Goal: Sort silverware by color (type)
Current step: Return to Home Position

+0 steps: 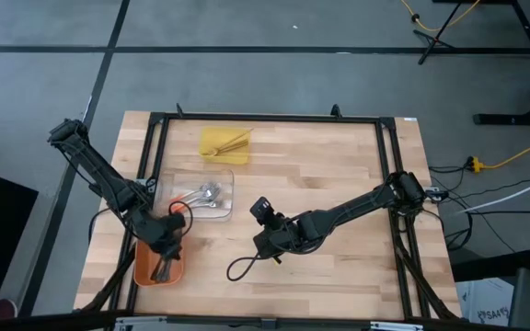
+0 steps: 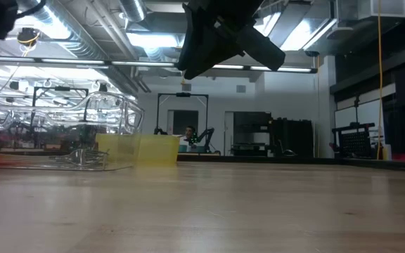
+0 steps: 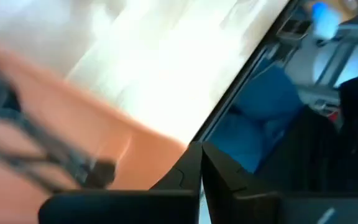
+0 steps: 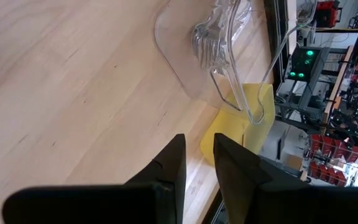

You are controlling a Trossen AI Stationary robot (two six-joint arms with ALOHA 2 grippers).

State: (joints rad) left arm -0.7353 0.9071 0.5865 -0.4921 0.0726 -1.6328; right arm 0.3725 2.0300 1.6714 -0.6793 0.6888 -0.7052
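Wooden table [image 1: 339, 267] bears three trays: left fingers [image 3: 201, 163] pressed together, right fingers [image 4: 199, 163] narrowly parted, empty.

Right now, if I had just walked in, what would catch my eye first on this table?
Three small trays on the wooden table's left side: a yellow tray holding tan wooden utensils, a clear tray of shiny silver utensils, and an orange tray where the left gripper reaches in. The right gripper hovers mid-table.

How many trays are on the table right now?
3: a yellow tray at the far edge, a clear tray nearer the middle, and an orange tray at the near left corner.
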